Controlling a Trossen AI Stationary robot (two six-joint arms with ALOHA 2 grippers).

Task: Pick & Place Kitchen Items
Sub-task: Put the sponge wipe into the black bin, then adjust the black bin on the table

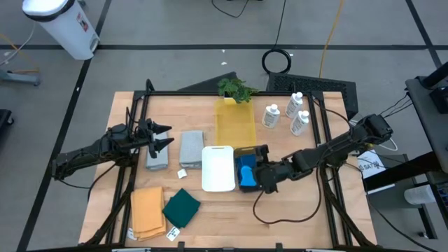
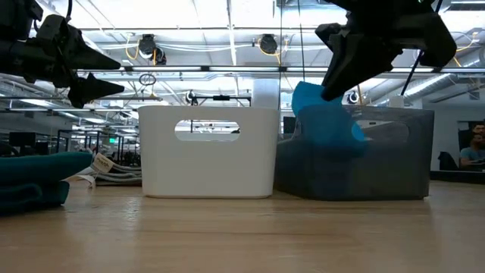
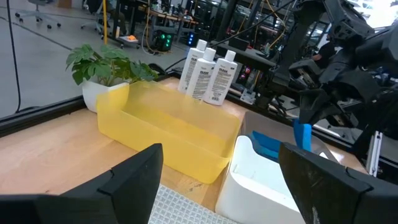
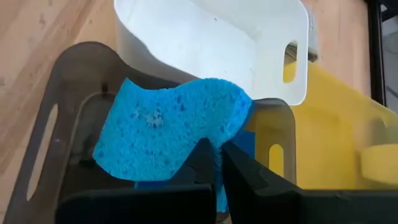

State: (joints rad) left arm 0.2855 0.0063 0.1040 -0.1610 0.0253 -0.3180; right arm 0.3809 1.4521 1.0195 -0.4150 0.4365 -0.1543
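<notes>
- Overhead, the right gripper [image 1: 257,176] reaches in from the right and hangs over the smoky-grey bin [image 1: 246,151], its fingers pinching a blue sponge [image 1: 247,175]. Just left of that bin stands the white bin [image 1: 218,168], and just beyond both lies the yellow bin [image 1: 234,123]. The left gripper [image 1: 166,138] hovers with fingers spread over the grey cloth [image 1: 191,148] left of the white bin. An orange-tan cloth [image 1: 148,212] and a dark green cloth [image 1: 182,208] lie at the near left; three white bottles [image 1: 295,114] stand far right, beside a leafy plant [image 1: 236,89].
- From table height, the right gripper [image 2: 342,82] holds the sponge [image 2: 324,123] partly above the grey bin's [image 2: 394,167] rim, behind its near wall. The white bin [image 2: 208,155] sits to its left, the green cloth [image 2: 38,180] at far left, and the left gripper [image 2: 102,72] hangs open above.
- Left wrist view: the spread fingers [image 3: 127,186] frame the yellow bin [image 3: 168,134], white bin [image 3: 261,190], plant [image 3: 106,62] and bottles [image 3: 208,74]; the sponge [image 3: 303,135] hangs under the other arm.
- Right wrist view: closed fingertips [image 4: 208,158] clamp the sponge's [image 4: 168,127] lower edge over the grey bin [image 4: 43,140], with more blue below it.
</notes>
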